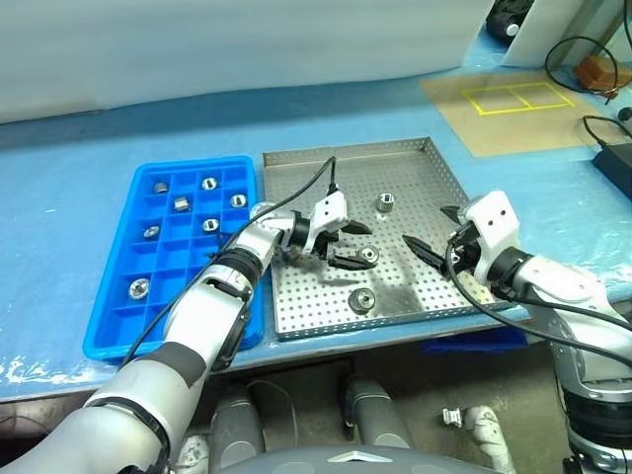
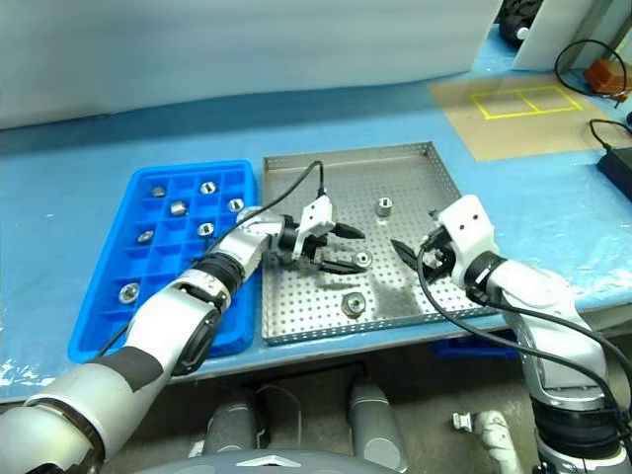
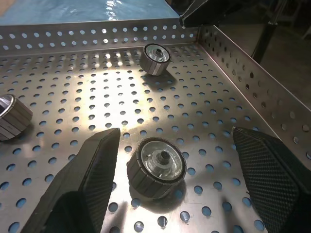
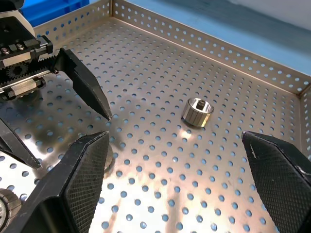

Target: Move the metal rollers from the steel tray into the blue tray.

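Seven metal rollers [image 1: 208, 184] already sit in the blue tray [image 1: 111, 333] at centre-left, three remain on the steel tray [image 1: 415, 163] at centre, and the left gripper [image 1: 353, 244], fingers spread, straddles one while the right gripper [image 1: 435, 233] waits spread wide.

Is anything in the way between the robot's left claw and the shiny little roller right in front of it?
No. The left gripper has its jaws open on either side of the roller, which sits on the bare floor of the steel tray. Nothing lies between them; the other rollers sit well apart.
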### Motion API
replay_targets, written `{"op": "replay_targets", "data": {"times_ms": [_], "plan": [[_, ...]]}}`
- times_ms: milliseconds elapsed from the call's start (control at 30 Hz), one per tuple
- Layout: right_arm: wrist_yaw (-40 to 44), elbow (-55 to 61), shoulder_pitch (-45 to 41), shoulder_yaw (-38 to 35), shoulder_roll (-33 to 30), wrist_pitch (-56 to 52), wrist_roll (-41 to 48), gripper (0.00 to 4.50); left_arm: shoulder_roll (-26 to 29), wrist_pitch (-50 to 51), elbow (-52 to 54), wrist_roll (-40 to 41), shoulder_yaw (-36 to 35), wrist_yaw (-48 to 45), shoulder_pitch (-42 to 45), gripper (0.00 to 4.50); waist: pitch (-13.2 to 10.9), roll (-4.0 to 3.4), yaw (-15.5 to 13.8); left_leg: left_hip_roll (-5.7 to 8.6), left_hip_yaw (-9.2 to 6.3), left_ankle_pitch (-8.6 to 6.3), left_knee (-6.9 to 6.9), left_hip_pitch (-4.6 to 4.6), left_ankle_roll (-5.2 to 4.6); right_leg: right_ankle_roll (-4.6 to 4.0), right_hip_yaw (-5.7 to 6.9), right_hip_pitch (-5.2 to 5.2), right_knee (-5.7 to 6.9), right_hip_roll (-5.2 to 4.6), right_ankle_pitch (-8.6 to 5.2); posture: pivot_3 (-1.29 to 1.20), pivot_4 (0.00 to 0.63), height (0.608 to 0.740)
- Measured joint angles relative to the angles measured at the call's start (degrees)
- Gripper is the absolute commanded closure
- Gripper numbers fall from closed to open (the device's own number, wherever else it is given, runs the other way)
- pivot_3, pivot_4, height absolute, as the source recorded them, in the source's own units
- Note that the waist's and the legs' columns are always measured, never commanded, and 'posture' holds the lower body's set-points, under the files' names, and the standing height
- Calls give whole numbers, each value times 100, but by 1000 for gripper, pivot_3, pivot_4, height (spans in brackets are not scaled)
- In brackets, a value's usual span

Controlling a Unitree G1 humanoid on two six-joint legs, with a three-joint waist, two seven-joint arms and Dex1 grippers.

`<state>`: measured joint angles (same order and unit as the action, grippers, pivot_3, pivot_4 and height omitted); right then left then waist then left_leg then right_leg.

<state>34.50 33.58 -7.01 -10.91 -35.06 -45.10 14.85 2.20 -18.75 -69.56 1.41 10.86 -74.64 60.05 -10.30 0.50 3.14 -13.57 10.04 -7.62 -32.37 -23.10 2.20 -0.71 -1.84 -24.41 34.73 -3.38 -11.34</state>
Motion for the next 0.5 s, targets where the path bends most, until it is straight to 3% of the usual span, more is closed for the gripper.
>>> {"op": "replay_targets", "data": {"times_ms": [267,500], "plan": [[-212,270,156,-56,-44,-227,189,0,-235,-79,-222,-226,-35,434,5,627,0,0,102,12,1,-10,-18,-2,-16,1,4,9,-4,-12,-1,-715,150,740],[-248,270,156,-55,-104,-242,226,0,-318,-93,-423,-645,-2,1456,4,627,0,0,154,14,1,-14,-24,-5,-22,5,11,9,-6,-12,-3,-711,150,740]]}}
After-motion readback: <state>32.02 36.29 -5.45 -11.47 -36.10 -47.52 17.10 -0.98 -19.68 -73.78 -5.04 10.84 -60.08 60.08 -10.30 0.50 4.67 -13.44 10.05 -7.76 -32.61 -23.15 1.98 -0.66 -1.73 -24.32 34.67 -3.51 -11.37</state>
